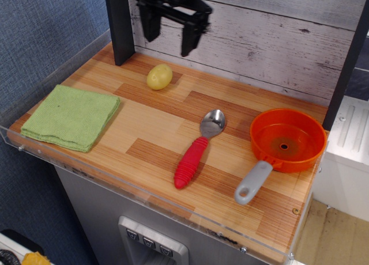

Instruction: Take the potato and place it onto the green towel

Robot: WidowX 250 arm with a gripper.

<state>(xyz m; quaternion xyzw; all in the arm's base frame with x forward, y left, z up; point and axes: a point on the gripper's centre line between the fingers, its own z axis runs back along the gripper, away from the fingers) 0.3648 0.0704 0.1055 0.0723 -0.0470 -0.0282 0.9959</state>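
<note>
The pale-yellow potato [159,76] lies on the wooden counter near the back wall, left of centre. The light green towel [72,116] lies folded at the counter's left front, well apart from the potato. My black gripper [168,45] hangs open and empty in the air above and just behind the potato, its two fingers spread wide and pointing down, well clear of the potato.
A spoon with a red ribbed handle [197,150] lies mid-counter. An orange pan with a grey handle [283,143] sits at the right. A dark post [119,26] stands at the back left beside the gripper. A clear rim edges the counter [144,132].
</note>
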